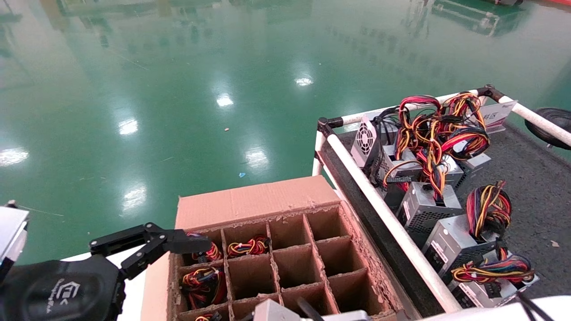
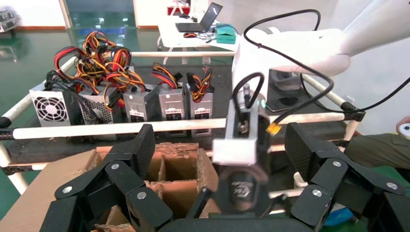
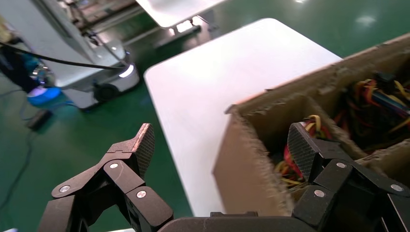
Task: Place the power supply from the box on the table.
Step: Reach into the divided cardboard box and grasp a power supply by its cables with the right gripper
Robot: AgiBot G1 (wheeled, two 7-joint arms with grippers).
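Cardboard hides the body of every power supply [image 1: 247, 245] left in the box [image 1: 250, 200]. Only the looped red, yellow, orange and black wires show, facing up out of the cells, so each unit appears to stand on end, though its long axis cannot be seen. The one pointed out sits in the far row, 2nd cell from the left. Wire bundles also fill the cell to its left and 2 more cells down the left column. The other cells of the grid in view show bare cardboard, with ragged, crumbling edges. No unit is gripped. The left gripper [image 1: 151, 243] hovers at the box's far left corner, above the wired cells, its fingers spread wide and holding nothing. The right gripper [image 3: 220, 145] is at the box's near side, fingers also spread, 1 finger over a cell of wires and the other outside the wall, above a white surface [image 3: 217, 87]. To the right of the box is the table [image 1: 535, 187], edged by a white rail [image 1: 388, 214]. On its dark felt, other power supplies [image 1: 428, 205] lie crowded along the rail with tangled wires on top. One has its round fan grille [image 1: 366, 140] tilted toward the box. Glossy green floor [image 1: 178, 89] lies beyond.
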